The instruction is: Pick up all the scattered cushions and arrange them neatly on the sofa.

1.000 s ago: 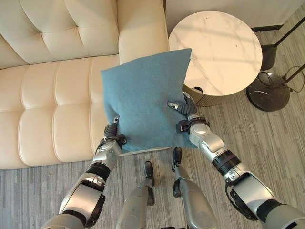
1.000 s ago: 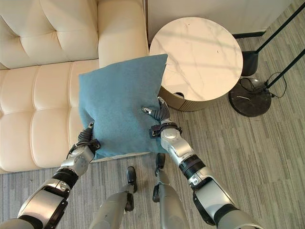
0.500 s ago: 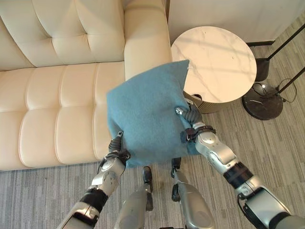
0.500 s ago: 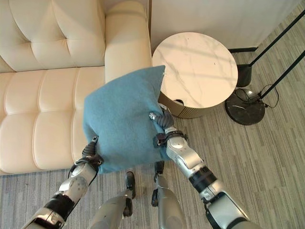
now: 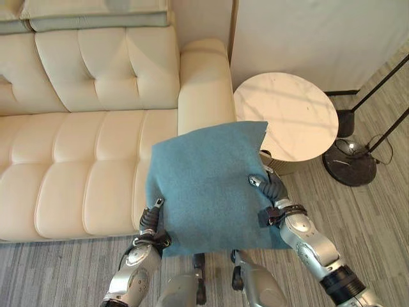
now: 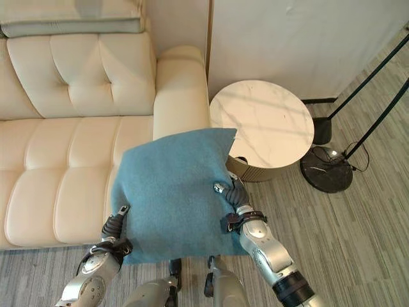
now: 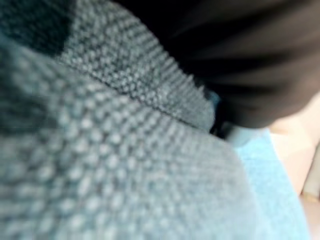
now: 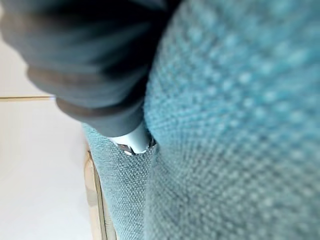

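A square blue cushion (image 5: 208, 185) hangs in the air between my two hands, in front of the right end of the cream sofa (image 5: 83, 173). My left hand (image 5: 152, 224) pinches its lower left edge, thumb on the near face. My right hand (image 5: 271, 192) grips its right edge, thumb pressed into the cloth. The cushion's upper part overlaps the sofa's rightmost seat and armrest (image 5: 204, 83). In the left wrist view the blue weave (image 7: 125, 165) lies right against the hand's dark cover. The right wrist view shows the same cloth (image 8: 230, 130) close up.
A round white marble side table (image 5: 287, 115) stands right of the armrest. Beyond it stands a dark lamp base (image 5: 349, 163) with thin black poles. Grey-green padding (image 5: 96, 16) lies along the top of the sofa back. Grey plank floor (image 5: 383, 224) spreads to the right.
The camera has shifted, so more of the sofa back and wall show. The cushion stays gripped by both hands and now sits lower in the picture.
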Tool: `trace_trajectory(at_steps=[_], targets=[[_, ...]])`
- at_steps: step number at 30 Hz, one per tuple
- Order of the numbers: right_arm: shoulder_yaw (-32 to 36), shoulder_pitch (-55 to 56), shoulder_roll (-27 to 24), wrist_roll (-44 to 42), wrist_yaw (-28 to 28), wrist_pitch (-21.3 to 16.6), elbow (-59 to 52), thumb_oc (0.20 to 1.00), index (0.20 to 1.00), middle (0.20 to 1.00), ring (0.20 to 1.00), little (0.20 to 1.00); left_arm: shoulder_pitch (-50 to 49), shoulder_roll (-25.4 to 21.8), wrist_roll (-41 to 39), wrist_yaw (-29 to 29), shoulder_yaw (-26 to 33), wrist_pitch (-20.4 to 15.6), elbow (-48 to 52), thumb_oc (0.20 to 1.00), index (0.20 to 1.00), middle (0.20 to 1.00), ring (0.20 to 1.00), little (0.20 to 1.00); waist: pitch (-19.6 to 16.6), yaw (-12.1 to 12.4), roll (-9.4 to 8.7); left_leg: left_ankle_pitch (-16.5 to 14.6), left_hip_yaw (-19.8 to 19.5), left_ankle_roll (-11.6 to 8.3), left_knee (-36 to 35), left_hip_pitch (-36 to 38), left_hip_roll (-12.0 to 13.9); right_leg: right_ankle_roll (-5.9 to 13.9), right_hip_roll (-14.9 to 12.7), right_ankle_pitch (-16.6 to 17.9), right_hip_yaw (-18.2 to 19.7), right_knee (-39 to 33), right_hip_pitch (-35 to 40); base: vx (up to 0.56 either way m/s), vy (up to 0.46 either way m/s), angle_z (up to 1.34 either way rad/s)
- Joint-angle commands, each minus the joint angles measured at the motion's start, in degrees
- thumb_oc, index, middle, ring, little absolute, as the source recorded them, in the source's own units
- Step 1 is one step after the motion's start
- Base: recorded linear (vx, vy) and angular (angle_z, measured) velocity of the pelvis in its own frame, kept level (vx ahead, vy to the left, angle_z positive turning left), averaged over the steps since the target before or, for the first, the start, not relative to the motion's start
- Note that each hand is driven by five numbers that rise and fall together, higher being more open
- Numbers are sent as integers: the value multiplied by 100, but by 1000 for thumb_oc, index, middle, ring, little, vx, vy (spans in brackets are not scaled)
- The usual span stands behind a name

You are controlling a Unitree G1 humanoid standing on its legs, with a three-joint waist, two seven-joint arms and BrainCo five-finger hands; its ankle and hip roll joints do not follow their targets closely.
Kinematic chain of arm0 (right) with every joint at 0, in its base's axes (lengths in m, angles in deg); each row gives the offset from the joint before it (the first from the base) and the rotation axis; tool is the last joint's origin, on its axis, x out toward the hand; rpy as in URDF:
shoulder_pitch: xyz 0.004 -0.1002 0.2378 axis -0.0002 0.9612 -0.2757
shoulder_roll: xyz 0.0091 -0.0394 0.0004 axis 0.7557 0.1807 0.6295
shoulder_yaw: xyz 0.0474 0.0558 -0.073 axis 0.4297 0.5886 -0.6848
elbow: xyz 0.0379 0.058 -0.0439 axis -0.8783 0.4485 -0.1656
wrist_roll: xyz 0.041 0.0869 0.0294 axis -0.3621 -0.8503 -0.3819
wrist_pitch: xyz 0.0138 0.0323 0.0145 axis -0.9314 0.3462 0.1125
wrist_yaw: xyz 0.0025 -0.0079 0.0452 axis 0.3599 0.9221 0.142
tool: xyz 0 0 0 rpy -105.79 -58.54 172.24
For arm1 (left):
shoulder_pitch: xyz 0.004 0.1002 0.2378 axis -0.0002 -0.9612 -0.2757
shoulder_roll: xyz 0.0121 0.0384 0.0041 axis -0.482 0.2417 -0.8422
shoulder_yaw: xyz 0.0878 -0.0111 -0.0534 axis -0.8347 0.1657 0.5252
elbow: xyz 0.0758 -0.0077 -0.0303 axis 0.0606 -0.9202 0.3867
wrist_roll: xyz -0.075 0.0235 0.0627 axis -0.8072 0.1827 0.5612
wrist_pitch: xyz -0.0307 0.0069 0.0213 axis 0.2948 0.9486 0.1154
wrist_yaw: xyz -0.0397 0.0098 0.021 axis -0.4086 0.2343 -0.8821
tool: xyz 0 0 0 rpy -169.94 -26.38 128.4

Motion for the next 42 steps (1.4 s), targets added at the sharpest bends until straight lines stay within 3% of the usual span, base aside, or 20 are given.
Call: trace_trajectory(at_steps=[1, 2, 3, 5, 11, 12, 13, 14, 15, 18, 19, 21, 22, 25, 27, 30, 31, 33, 35, 42], targets=[[-375, -446, 445, 136, -349, -312, -528, 200, 200, 200, 200, 200, 583, 166, 370, -213, -156, -404, 674, 200, 200, 200, 200, 200, -249, 203, 229, 48, 135, 38, -457, -223, 215, 390, -15, -1038, 266, 898, -9, -192, -37, -9], [-341, -388, 425, 145, -324, -341, -546, 200, 200, 200, 200, 200, 595, 200, 429, -146, -146, -420, 619, 200, 200, 200, 200, 200, -216, 183, 271, 134, 100, 27, -457, -294, 284, 288, 41, -1554, 305, 1536, 95, -90, -30, -12], [-340, -388, 424, 145, -324, -341, -547, 200, 200, 200, 200, 200, 596, 200, 429, -146, -146, -420, 618, 200, 200, 200, 200, 200, -227, 185, 272, 138, 101, 27, -457, -307, 286, 287, 43, -1551, 307, 1538, 81, -109, -55, -1], [-265, -254, 378, 146, -329, -335, -556, 200, 200, 200, 200, 200, 474, 170, 502, -135, -52, -372, 644, 200, 200, 200, 200, 200, -415, 201, 221, 136, -70, -4, -457, -330, 255, 202, 147, -1921, 396, 1751, 565, -27, -152, 19], [-164, -110, 391, 125, -374, -285, -537, 200, 200, 200, 200, 200, 197, 80, 629, -159, 209, -251, 786, 200, 200, 200, 200, 200, -720, 455, -4, 337, -220, -66, -457, -472, 183, 154, 332, -2131, 497, 1406, 1493, -120, -204, 29], [-131, -45, 353, 75, -400, -269, -519, 200, 200, 200, 200, 200, 153, 54, 663, -201, 281, -202, 800, 200, 200, 200, 200, 200, -758, 526, -40, 605, -283, -215, -457, -659, 249, -9, 484, -2446, 484, 1120, 1557, -212, -169, 8], [-131, -44, 353, 75, -400, -269, -519, 200, 200, 200, 200, 200, 153, 54, 663, -201, 281, -202, 800, 200, 200, 200, 200, 200, -760, 524, -40, 606, -284, -215, -457, -662, 249, -9, 484, -2446, 483, 1121, 1555, -479, -344, 10], [-113, 61, 300, 40, -435, -260, -577, 200, 200, 200, 200, 200, 82, 56, 639, -244, 298, -146, 839, 200, 200, 200, 200, 200, -687, 520, 2, 864, -414, -362, -457, -796, 323, -174, 691, -2566, 511, 1014, 1523, -455, -291, 33], [-97, 87, 263, 24, -449, -290, -598, 200, 200, 200, 200, 200, 68, 66, 657, -238, 297, -124, 886, 200, 200, 200, 200, 200, -585, 518, 47, 1046, -554, -474, -457, -886, 392, -265, 839, -2564, 534, 1038, 1416, -743, -469, 57], [-20, 209, 140, -23, -497, -291, -599, 200, 200, 200, 200, 200, -45, 110, 674, -309, 326, -65, 901, 200, 200, 200, 200, 200, -380, 431, 137, 984, -712, -510, -457, -986, 441, -336, 972, -2518, 288, 1061, 1284, -412, -235, 68], [38, 231, 94, -68, -480, -315, -553, 200, 200, 200, 200, 200, -39, 145, 693, -343, 276, -40, 839, 200, 200, 200, 200, 200, -233, 354, 176, 869, -274, -519, -341, -1019, 512, -343, 906, -2422, -63, 1026, 1248, -361, -167, 90], [37, 230, 93, -68, -480, -315, -552, 200, 200, 200, 200, 200, -38, 147, 693, -343, 277, -40, 839, 200, 200, 200, 200, 200, -244, 343, 182, 875, -286, -520, -339, -1039, 515, -345, 912, -2419, -74, 1027, 1232, -214, -91, 103], [54, 284, 72, -104, -449, -317, -528, 200, 200, 200, 200, 200, -68, 146, 709, -389, 269, -27, 862, 200, 200, 200, 200, 200, -205, 334, 108, 604, 80, -496, 143, -1003, 595, -291, 773, -2299, -286, 879, 1269, -248, -115, 88], [32, 375, 35, -105, -483, -258, -552, 200, 200, 200, 200, 200, -213, 148, 764, -465, 295, -11, 987, 200, 200, 200, 200, 200, -252, 351, 27, 309, -99, -446, 825, -867, 623, -289, 653, -2100, -491, 645, 1329, -198, -73, 51], [14, 464, -9, -123, -524, -248, -583, 200, 200, 200, 200, 200, -252, 170, 738, -468, 319, -19, 1068, 200, 200, 200, 200, 200, -304, 343, 0, -157, 10, -338, 1343, -664, 753, -326, 527, -2116, -711, 630, 1280, -128, 13, 81], [41, 542, -17, -139, -535, -239, -623, 200, 200, 200, 200, 200, -262, 189, 702, -479, 294, -4, 1107, 200, 200, 200, 200, 200, -367, 290, 32, -376, 186, -341, 1201, -295, 785, -304, 476, -2112, -913, 562, 1276, -57, 84, 58], [119, 597, -43, -183, -487, -260, -658, 200, 200, 200, 200, 200, -211, 173, 697, -493, 243, 10, 1080, 200, 200, 200, 200, 200, -473, 178, 99, -433, 544, -382, 827, 70, 892, -262, 410, -2112, -1194, 541, 1172, -80, 126, 82], [223, 630, -29, -184, -394, -289, -717, 200, 200, 200, 200, 200, -71, 222, 701, -500, 122, 59, 990, 200, 200, 200, 200, 200, -579, 57, 216, -110, 901, -494, -61, 237, 933, -161, 350, -1994, -1584, 376, 1080, -123, 190, 120], [234, 618, -4, -197, -337, -293, -704, 200, 200, 200, 200, 200, -59, 217, 742, -508, 95, 68, 943, 200, 200, 200, 200, 200, -627, 41, 280, 7, 807, -517, -457, 324, 886, -85, 330, -1908, -1677, 362, 1043, -45, 216, 117], [136, 603, 117, -49, -410, -230, -657, 200, 200, 200, 200, 200, -284, 171, 758, -474, 247, 5, 1136, 200, 200, 200, 200, 200, -616, 175, 266, -237, 534, -315, -457, 472, 627, 68, 142, -1815, -1447, 601, 1027, 31, 230, 4]])
